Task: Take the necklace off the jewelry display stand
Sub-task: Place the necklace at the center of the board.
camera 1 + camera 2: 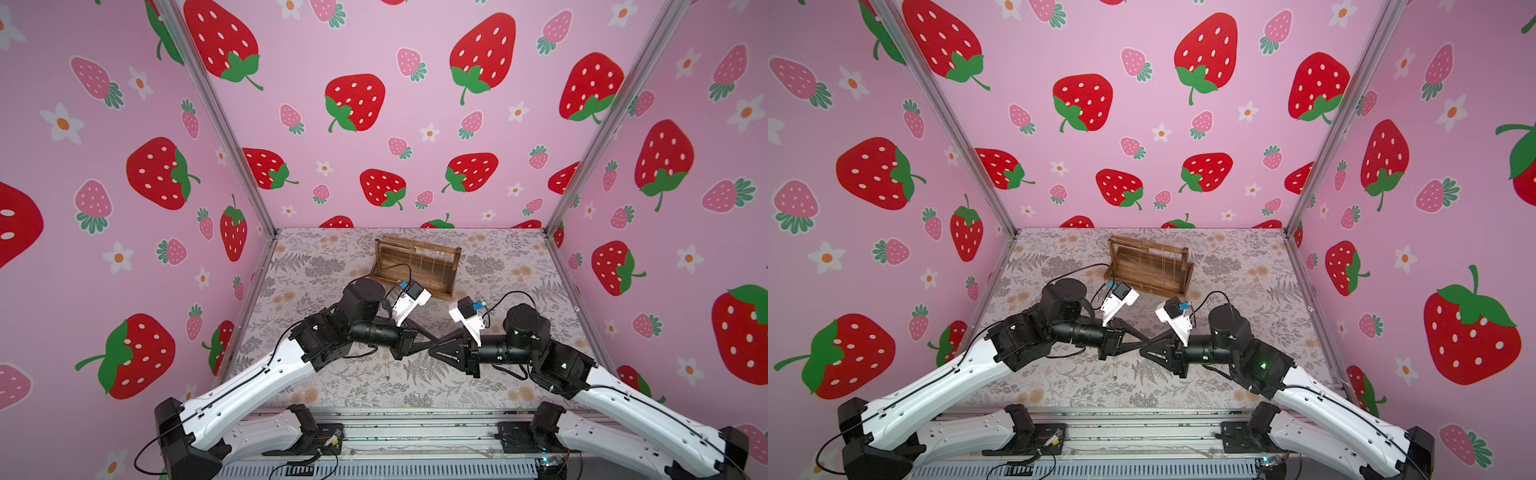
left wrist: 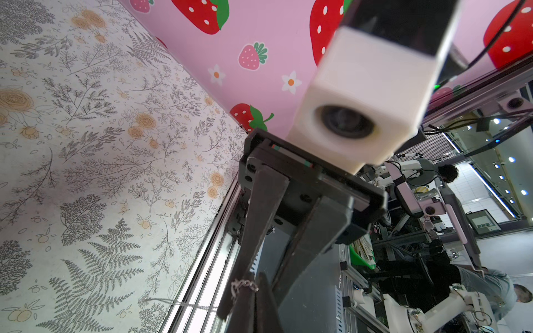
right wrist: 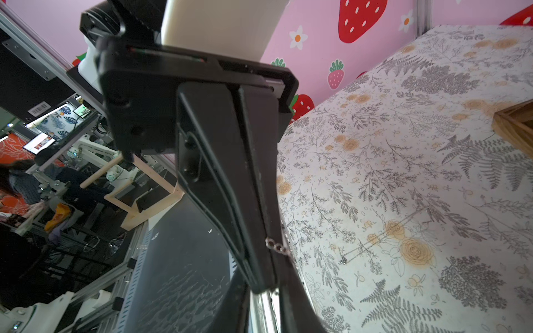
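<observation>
The brown wooden jewelry display stand (image 1: pixel 436 289) (image 1: pixel 1163 289) sits at the back of the table; one corner shows in the right wrist view (image 3: pixel 516 127). Both grippers meet tip to tip over the table's middle, well in front of it. My left gripper (image 1: pixel 430 341) (image 2: pixel 253 311) is shut on the thin silver necklace (image 2: pixel 245 286) (image 3: pixel 277 247). The chain droops toward the mat, with its pendant (image 3: pixel 343 261) (image 1: pixel 387 377) low. My right gripper (image 1: pixel 436 349) (image 3: pixel 264 291) stands with its jaws a narrow gap apart on either side of the left fingertips and the chain.
Several thin chains (image 1: pixel 424 266) hang from the stand's top bars. The table has a floral mat (image 1: pixel 353 382) and pink strawberry walls on three sides. A metal rail (image 1: pixel 415 432) runs along the front edge, between the arm bases.
</observation>
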{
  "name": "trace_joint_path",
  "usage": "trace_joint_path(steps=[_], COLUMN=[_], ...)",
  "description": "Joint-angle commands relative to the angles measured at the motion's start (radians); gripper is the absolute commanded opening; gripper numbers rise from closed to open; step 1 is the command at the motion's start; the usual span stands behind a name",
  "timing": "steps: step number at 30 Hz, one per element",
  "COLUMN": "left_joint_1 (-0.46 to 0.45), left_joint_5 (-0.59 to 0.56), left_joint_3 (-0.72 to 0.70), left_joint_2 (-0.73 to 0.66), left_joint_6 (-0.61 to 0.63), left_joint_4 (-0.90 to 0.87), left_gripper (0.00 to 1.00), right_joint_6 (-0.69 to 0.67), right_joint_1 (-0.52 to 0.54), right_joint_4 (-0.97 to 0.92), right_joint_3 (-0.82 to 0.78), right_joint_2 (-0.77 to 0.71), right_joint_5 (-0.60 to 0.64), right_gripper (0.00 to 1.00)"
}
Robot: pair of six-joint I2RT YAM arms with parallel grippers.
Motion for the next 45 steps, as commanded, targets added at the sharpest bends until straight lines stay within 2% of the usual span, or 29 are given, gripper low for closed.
trace_joint_path(steps=[1, 8, 12, 14, 19, 22, 24, 29, 35, 38, 45], left_joint_1=[-0.008, -0.008, -0.008, -0.008, -0.01, -0.007, -0.008, -0.008, -0.008, -0.007, -0.007], left_joint_5=[0.029, 0.026, 0.026, 0.022, -0.027, -0.08, -0.119, -0.303, -0.517, -0.567, -0.655], left_joint_3=[0.043, 0.042, 0.036, 0.031, 0.028, 0.042, 0.055, 0.088, 0.032, -0.022, -0.117], left_joint_2=[0.0, -0.004, -0.008, -0.014, -0.051, -0.075, -0.089, -0.143, -0.28, -0.359, -0.496], left_joint_6=[0.019, 0.022, 0.019, 0.018, 0.019, 0.038, 0.055, 0.091, 0.1, 0.092, 0.068], left_joint_4=[-0.013, -0.015, -0.015, -0.014, -0.028, -0.075, -0.117, -0.269, -0.384, -0.391, -0.428], left_gripper=[0.0, 0.0, 0.0, 0.1, 0.24, 0.38, 0.42, 0.43, 0.43, 0.45, 0.47], right_joint_6=[0.003, 0.002, 0.001, 0.001, 0.003, 0.011, 0.018, 0.049, 0.099, 0.124, 0.158], right_joint_1=[-0.001, -0.001, -0.001, -0.001, -0.001, -0.001, 0.0, 0.006, 0.017, 0.027, 0.047], right_joint_4=[0.023, 0.02, 0.018, 0.018, 0.017, 0.018, 0.02, 0.035, 0.109, 0.162, 0.239], right_joint_3=[-0.014, -0.022, -0.023, -0.023, -0.023, -0.022, -0.02, -0.032, -0.065, -0.079, -0.07], right_joint_2=[-0.021, -0.027, -0.031, -0.031, -0.028, -0.023, -0.018, 0.004, 0.062, 0.086, 0.264], right_joint_5=[0.039, 0.054, 0.067, 0.069, 0.065, 0.06, 0.06, 0.063, 0.046, 0.035, -0.014], right_gripper=[0.11, 0.0, 0.0, 0.0, 0.0, 0.0, 0.0, 0.0, 0.0, 0.0, 0.0])
